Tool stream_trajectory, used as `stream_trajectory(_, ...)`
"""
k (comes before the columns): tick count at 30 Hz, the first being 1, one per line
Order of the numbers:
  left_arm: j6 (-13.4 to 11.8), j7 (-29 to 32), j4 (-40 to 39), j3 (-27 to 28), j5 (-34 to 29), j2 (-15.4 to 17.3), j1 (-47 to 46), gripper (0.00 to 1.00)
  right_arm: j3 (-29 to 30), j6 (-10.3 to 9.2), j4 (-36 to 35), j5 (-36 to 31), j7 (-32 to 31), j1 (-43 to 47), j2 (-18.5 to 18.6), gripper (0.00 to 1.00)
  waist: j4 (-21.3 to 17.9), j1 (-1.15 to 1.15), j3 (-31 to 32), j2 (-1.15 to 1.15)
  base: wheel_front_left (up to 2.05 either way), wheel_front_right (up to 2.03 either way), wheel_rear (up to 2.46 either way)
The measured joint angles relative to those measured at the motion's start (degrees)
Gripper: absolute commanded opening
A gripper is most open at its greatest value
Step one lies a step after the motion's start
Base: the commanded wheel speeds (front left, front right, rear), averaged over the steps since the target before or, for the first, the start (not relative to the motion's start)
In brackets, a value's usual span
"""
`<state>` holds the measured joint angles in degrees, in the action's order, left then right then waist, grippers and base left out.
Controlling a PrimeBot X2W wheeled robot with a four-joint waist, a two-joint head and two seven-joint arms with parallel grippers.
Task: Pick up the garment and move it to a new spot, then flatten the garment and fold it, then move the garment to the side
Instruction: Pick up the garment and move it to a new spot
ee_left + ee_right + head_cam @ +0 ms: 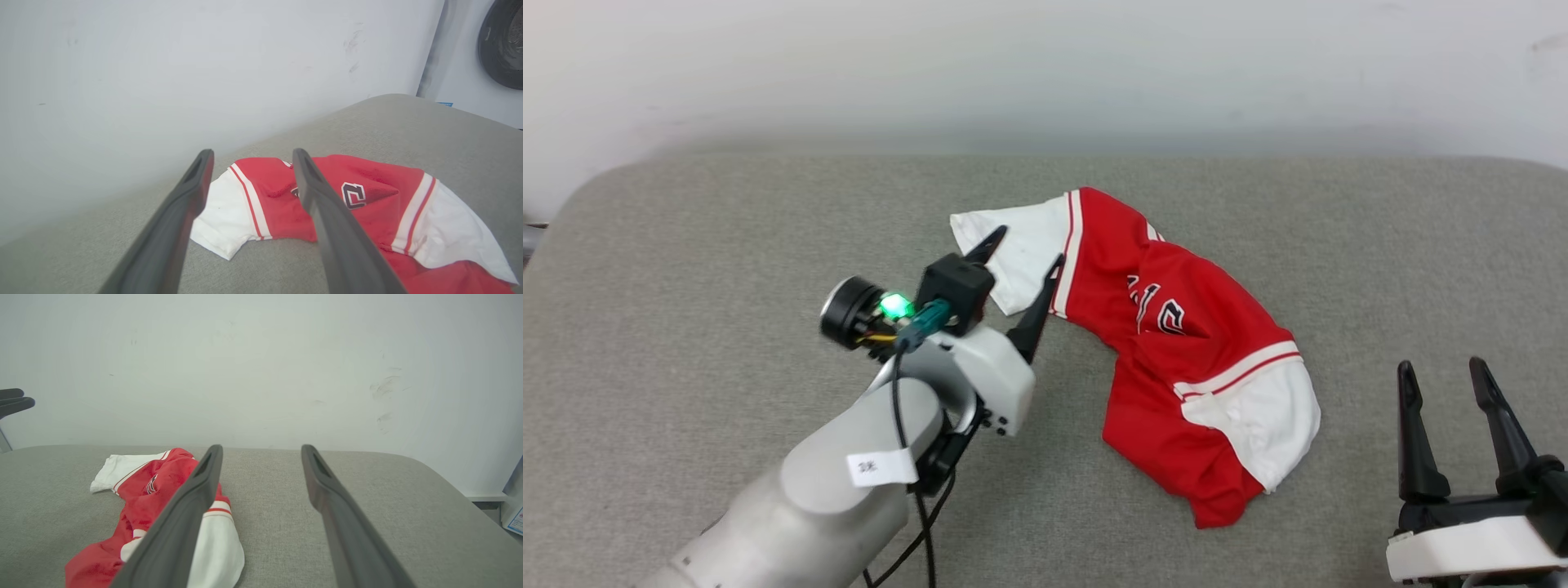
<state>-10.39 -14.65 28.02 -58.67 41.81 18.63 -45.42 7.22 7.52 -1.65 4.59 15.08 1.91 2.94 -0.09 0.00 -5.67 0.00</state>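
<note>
Surface: a table [686,245] covered in grey fabric, with rounded corners, standing against a plain white wall [1045,65].

Nearest, at 4 o'clock in the head view, the right gripper [1441,367] is held above the table with its jaws spread and empty, well apart from the cloth. At 8 o'clock the left arm reaches inward. The left gripper [1029,247] has its jaws spread and holds nothing. They are well above the white sleeve at the 10 o'clock end of the garment [1176,327], not touching it.

The garment lies just right of centre, bunched in a curved heap. One sleeve lies toward 10 o'clock and the other toward 5 o'clock, with the chest lettering creased between them.

Judgement: no fold has been made and the cloth is not flat, so flattening is the step in hand. The next move calls for a low pinch on each sleeve or shoulder edge, one per gripper. The two edges should then be drawn apart until the body lies smooth.
</note>
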Motion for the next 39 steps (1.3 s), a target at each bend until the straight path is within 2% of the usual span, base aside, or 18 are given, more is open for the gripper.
stream_trajectory(5, -6.4, -0.3, -7.5, 8.8, -4.4, 3.3, 7.0, 1.0, 0.3, 0.0, 0.4, 0.4, 0.0, 1.4, 0.0, 1.0, 1.9, 0.0, 2.1, 0.0, 0.0, 0.0, 0.0)
stream_trajectory(8, -9.2, -0.4, -13.0, 15.2, -8.1, 4.6, 13.4, 1.0, 0.4, -0.01, 0.6, 0.5, 0.0, 1.8, 0.0, 1.0, 2.9, 0.0, 2.9, 0.0, 0.0, 0.0, 0.0)
stream_trajectory(12, -11.1, -0.4, -18.6, 22.9, -13.0, 5.0, 21.6, 1.0, 0.3, 0.0, 0.9, 0.6, 0.0, 2.5, 0.0, 1.0, 3.7, 0.0, 3.9, 0.0, 0.0, 0.0, 0.0)
stream_trajectory(15, -11.4, -0.4, -22.0, 28.2, -16.5, 4.4, 27.4, 1.0, 0.4, 0.0, 1.1, 0.8, 0.0, 3.0, 0.0, 1.0, 4.1, 0.0, 4.6, 0.0, 0.0, 0.0, 0.0)
stream_trajectory(17, -11.3, -0.4, -23.8, 31.3, -18.6, 3.7, 30.9, 1.0, 0.3, 0.0, 1.3, 0.9, 0.0, 3.1, 0.0, 1.0, 4.3, 0.0, 4.9, 0.0, 0.0, 0.0, 0.0)
stream_trajectory(18, -10.8, -0.4, -26.0, 36.0, -21.9, 2.1, 35.5, 1.0, 0.3, 0.0, 1.4, 0.9, 0.0, 3.4, 0.0, 1.0, 4.5, 0.0, 5.3, 0.0, 0.0, 0.0, 0.0)
stream_trajectory(22, -9.2, -0.4, -27.0, 40.8, -25.3, -0.5, 41.1, 1.0, 0.2, -0.01, 1.8, 1.4, 0.0, 3.8, 0.0, 1.0, 4.6, 0.0, 6.0, 0.0, 0.0, 0.0, 0.0)
stream_trajectory(31, -4.7, -0.4, -27.8, 48.0, -31.5, -5.5, 48.5, 1.0, 0.0, 0.0, 3.0, 2.6, 0.0, 4.9, 0.0, 1.0, 4.4, 0.0, 6.9, 0.0, 0.0, 0.0, 0.0)
stream_trajectory(39, -0.6, -0.4, -27.9, 50.9, -35.3, -8.8, 51.1, 1.0, 0.1, -0.01, 3.5, 3.1, 0.0, 5.9, 0.0, 1.0, 4.2, 0.0, 7.5, 0.0, 0.0, 0.0, 0.0)
